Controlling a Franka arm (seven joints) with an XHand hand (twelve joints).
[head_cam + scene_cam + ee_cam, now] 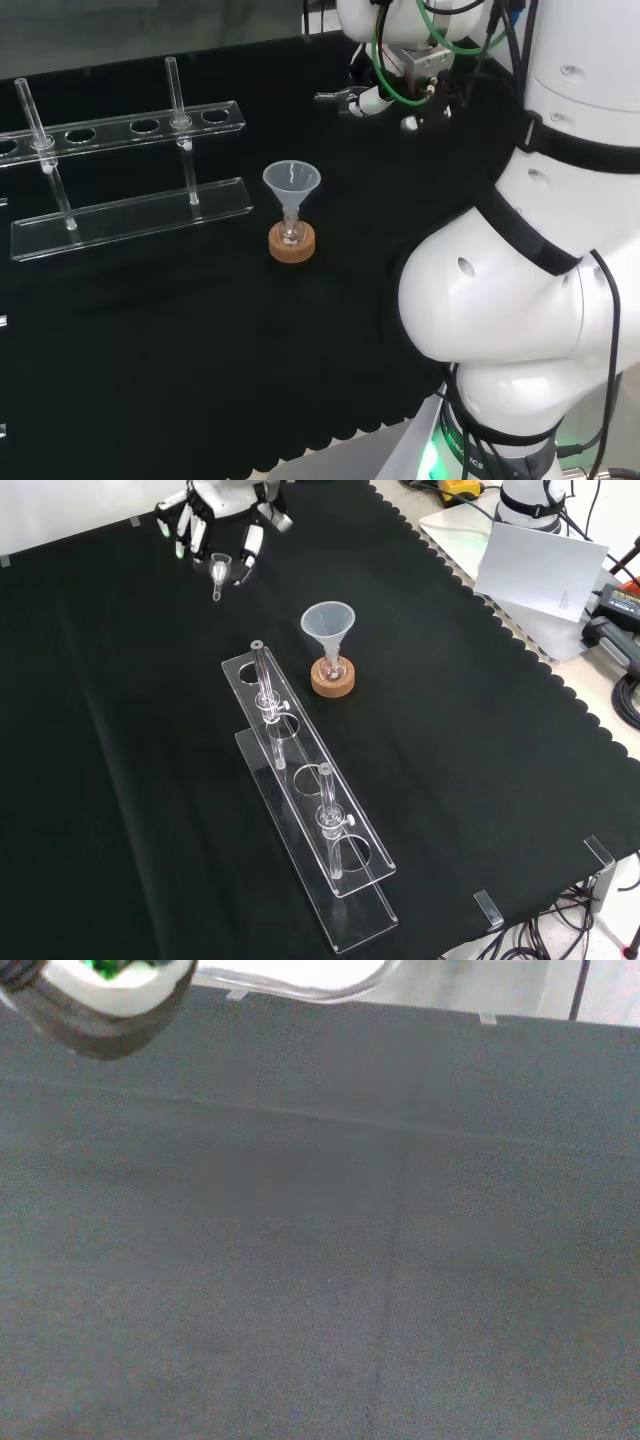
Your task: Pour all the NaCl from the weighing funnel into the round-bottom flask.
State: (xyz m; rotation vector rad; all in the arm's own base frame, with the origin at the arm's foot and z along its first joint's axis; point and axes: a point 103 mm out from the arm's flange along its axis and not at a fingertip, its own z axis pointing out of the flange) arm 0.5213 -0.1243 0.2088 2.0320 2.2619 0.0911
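A small round-bottom flask [290, 236] [333, 666] sits on a cork ring [292, 246] [332, 682] near the middle of the cloth. A clear plastic funnel [292, 183] [328, 622] stands in its neck. In the front view the hand [217, 515] hangs at the top edge, up and left of the flask, its fingers curled down round a small glass weighing funnel [220, 572]. In the head view the hand [362, 100] is beyond and right of the flask. What the weighing funnel holds cannot be made out. The wrist view looks onto bare cloth past a blurred part of the hand [110, 995].
A clear plastic test-tube rack [130, 215] [310, 810] with two test tubes [262, 675] [328, 805] stands beside the flask. The white arm links [520, 270] fill the head view's right. A white sheet [540, 565] and cables lie off the cloth's edge.
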